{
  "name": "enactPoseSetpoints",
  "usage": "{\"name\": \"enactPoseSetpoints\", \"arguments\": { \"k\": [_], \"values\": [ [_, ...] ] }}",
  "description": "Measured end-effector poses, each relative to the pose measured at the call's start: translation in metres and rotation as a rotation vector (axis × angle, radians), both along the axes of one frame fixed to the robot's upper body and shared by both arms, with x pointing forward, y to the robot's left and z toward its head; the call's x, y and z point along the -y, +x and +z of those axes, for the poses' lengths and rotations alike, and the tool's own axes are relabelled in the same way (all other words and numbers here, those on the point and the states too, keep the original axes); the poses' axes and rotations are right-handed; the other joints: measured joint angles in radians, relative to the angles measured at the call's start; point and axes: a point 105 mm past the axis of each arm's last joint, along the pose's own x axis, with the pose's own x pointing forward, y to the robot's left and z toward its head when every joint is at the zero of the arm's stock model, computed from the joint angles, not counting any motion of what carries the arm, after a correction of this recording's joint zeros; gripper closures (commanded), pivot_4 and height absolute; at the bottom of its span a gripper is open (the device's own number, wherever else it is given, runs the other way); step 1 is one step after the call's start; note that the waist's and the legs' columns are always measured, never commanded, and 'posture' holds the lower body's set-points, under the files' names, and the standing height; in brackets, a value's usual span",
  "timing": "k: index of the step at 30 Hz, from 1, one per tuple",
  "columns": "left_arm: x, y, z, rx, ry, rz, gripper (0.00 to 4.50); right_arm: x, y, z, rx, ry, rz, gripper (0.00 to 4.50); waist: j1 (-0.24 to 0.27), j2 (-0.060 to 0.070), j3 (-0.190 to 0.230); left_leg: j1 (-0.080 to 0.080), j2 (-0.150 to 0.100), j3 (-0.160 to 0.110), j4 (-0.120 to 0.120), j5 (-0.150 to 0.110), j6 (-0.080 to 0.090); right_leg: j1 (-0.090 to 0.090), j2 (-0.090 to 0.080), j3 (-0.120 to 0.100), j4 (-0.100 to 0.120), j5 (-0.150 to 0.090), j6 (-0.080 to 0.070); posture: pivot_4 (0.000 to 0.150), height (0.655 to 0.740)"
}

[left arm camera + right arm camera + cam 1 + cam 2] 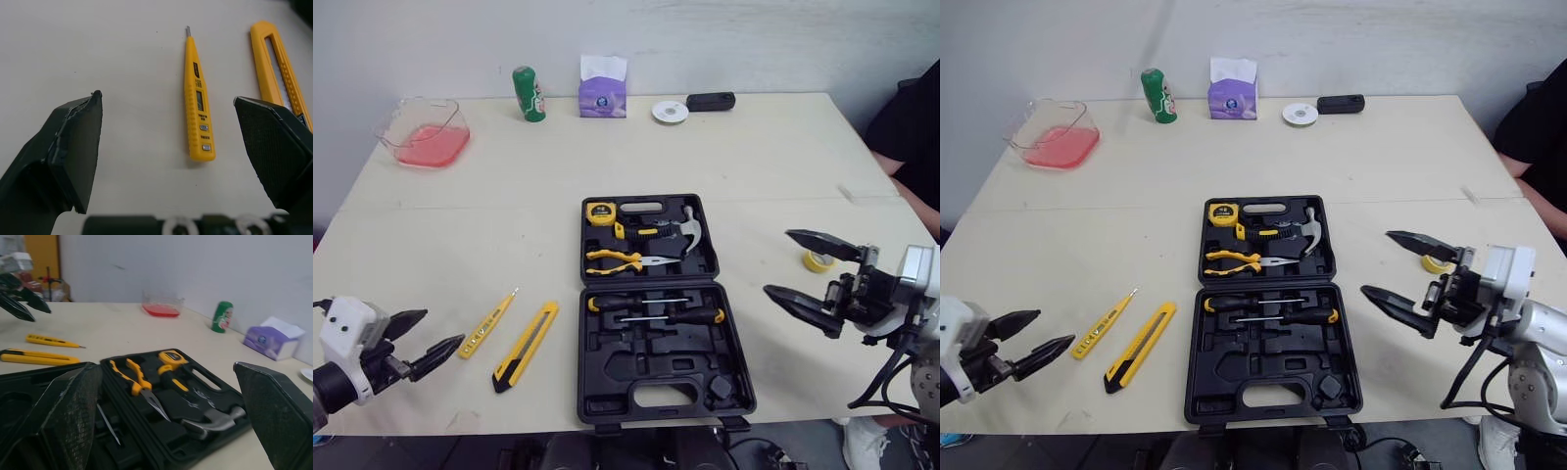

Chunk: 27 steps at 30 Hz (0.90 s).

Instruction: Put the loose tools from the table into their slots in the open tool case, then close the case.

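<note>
Head view: the tool case [651,304] lay open on the table [773,147], with the tester pen [487,325] and utility knife [526,345] loose at its nine o'clock. Left wrist: the left claw [167,97] gaped wide and empty, the pen just ahead, likely lining up a pick. Right wrist: the right claw [166,366] was spread, holding nothing, facing the case.

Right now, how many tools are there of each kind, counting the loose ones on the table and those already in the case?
1 tape measure, in the case
1 hammer, in the case
1 pliers, in the case
2 screwdrivers, in the case
1 box cutter, loose on the table
1 tester pen, loose on the table
Total: 7
</note>
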Motion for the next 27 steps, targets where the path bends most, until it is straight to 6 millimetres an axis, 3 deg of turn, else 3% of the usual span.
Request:
{"name": "enactPoseSetpoints", "arguments": {
  "k": [6,14,24,27],
  "values": [
    [0.015,0.008,-0.015,-0.002,0.049,-0.029,0.00,-0.019,-0.008,-0.004,0.016,-0.011,0.113,0.05,0.001,0.000,0.000,0.000,0.000,0.000,0.000,0.000,0.000,0.000,0.000,0.000,0.000,0.000,0.000,0.150,0.7400],
    [0.021,0.020,-0.026,-0.023,0.128,-0.034,0.00,-0.021,-0.010,-0.011,0.005,-0.051,0.138,0.05,-0.001,0.000,0.000,0.000,0.000,0.000,0.000,0.001,0.001,0.000,0.000,0.000,0.001,0.000,0.000,0.150,0.7400],
    [0.022,0.027,-0.033,-0.029,0.099,-0.029,0.00,-0.020,-0.010,-0.013,0.001,-0.063,0.133,0.05,0.000,0.000,0.000,0.001,0.000,0.000,0.000,0.001,0.001,0.000,0.000,0.000,0.003,0.000,0.000,0.150,0.7400],
    [0.023,0.028,-0.037,-0.034,0.082,-0.040,0.74,-0.020,-0.010,-0.013,-0.001,-0.063,0.133,0.00,0.004,0.000,0.000,0.002,0.000,0.000,0.001,0.001,0.001,0.000,0.000,0.000,0.004,0.000,0.000,0.150,0.7400]
  ]
}}
